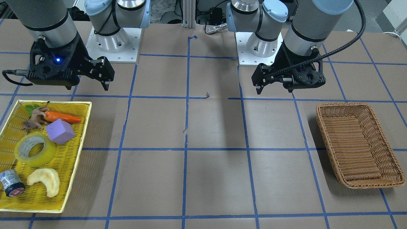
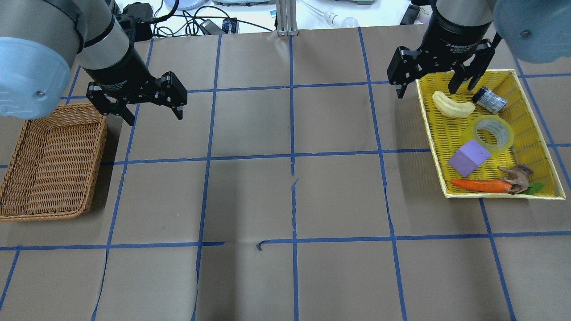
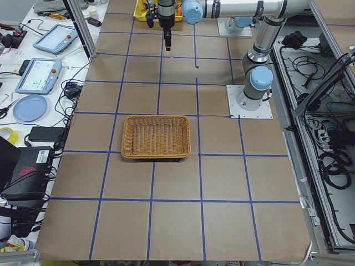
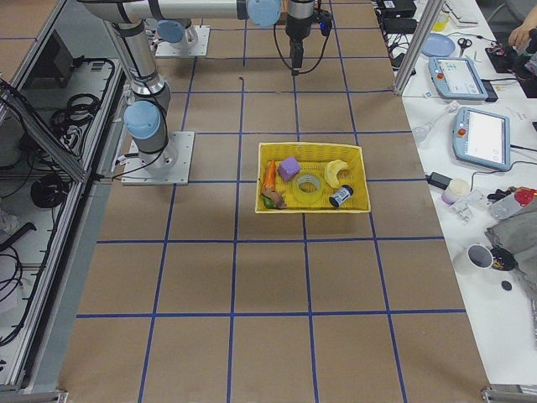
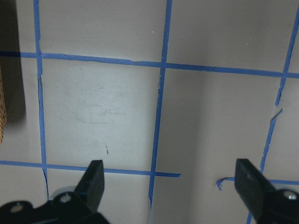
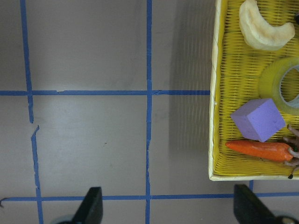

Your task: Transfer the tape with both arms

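Two silver-grey robot arms with black two-finger grippers hang above a brown paper-covered table (image 1: 216,127) ruled into squares by blue tape lines. The left gripper (image 2: 155,117) has its jaws spread wide and holds nothing; it hovers over bare table just beside a rectangular brown wicker basket (image 1: 356,143). The right gripper (image 2: 428,89) is likewise spread and unloaded, poised near the rim of a shallow yellow woven tray (image 1: 68,159) (its wrist view shows both fingers over bare table, with the tray off to one side).

The wide roll of yellowish translucent packing tape (image 1: 35,162) lies flat in the yellow tray, its whitish core opening upward, well apart from both grippers. It sits between a purple foam cube (image 1: 59,131), just beside it toward the robot, and a cream-coloured crescent-shaped piece (image 1: 44,181) on its other side.

Also in the tray:
- An orange toy carrot (image 1: 62,117) lies along the robot-side edge.
- A small brown animal figure (image 1: 35,119) lies at the carrot's green leafy end.
- A small grey roll with a red-black end (image 1: 11,183) lies on its side near the crescent.

Tray and basket stand at opposite ends of the table, the tray on the robot's right and the basket on its left.
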### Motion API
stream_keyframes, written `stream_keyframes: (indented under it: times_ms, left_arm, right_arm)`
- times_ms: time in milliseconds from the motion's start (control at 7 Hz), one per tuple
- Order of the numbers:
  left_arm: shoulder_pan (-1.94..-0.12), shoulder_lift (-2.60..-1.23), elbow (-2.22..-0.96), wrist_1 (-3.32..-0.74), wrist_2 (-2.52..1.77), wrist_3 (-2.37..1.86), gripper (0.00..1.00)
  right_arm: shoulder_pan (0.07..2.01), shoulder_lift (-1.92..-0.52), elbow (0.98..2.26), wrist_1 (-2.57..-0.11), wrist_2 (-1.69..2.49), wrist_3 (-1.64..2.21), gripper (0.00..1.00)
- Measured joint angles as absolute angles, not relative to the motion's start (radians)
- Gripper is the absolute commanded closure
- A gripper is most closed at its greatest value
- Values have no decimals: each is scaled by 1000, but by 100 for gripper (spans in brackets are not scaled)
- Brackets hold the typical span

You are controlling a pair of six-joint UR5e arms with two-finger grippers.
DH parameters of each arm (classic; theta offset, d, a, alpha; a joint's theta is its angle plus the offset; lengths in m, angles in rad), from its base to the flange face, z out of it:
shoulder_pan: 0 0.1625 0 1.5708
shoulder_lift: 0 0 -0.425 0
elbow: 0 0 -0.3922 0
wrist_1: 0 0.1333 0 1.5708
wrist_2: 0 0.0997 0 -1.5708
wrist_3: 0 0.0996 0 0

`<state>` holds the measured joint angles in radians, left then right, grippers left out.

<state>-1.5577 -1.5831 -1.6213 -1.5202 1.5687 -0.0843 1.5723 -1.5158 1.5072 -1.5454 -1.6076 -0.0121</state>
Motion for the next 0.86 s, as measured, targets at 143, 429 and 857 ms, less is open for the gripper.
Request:
stream_keyframes:
  times_ms: [143,429,857]
  left_arm:
    - [-1557,-1582,-1621,-1520,1569,-84,0]
    - [-1556,-1581,-1622,-1520,1568,-84,0]
    - [-1556,-1580,-1622,-1520,1560,-86,0]
  right_arm:
    - [1572,-1516,1506,-1545,-1608,-12,0]
    - [1572,-1516,1506,-1545,-1608,-13,0]
    - [1573,-1518,1508,-1544,-1608,-14,0]
